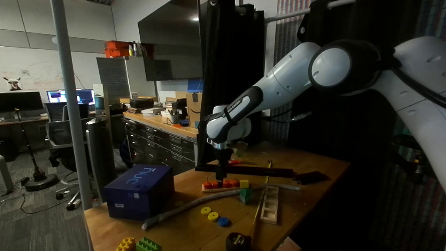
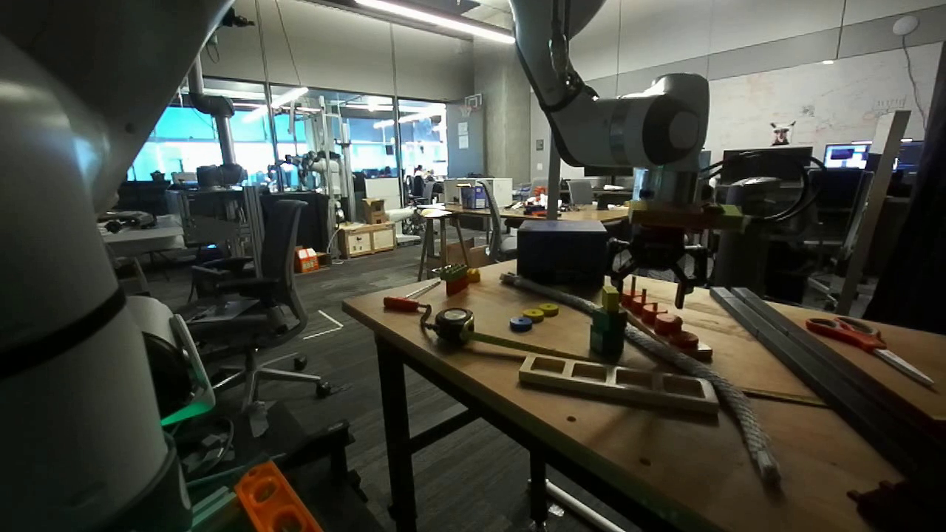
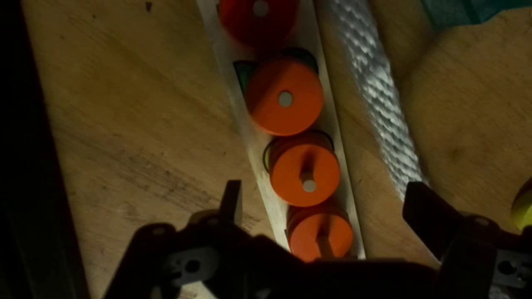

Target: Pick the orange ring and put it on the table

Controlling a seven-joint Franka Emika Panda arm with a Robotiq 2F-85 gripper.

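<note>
Several orange rings [image 3: 285, 116] are sitting on a board [image 3: 258, 143] near wide, empty jaws, grasp and transfer to the surface [image 3: 137, 124] seemingly remaining.

There are at least four orange rings [image 3: 284, 114], two yellow rings [image 1: 213, 218], one blue ring [image 1: 223, 222].

I record a robotics lab partly furnished as an office. Evidence: both exterior views show my remote arm [image 1: 285, 82] over a wooden surface [image 1: 191, 233], a wheeled chair [image 2: 281, 266], monitors [image 1: 71, 97] and a marked whiteboard [image 1: 38, 75]; an exterior view adds a bank of dark drawers [image 1: 158, 143].
</note>
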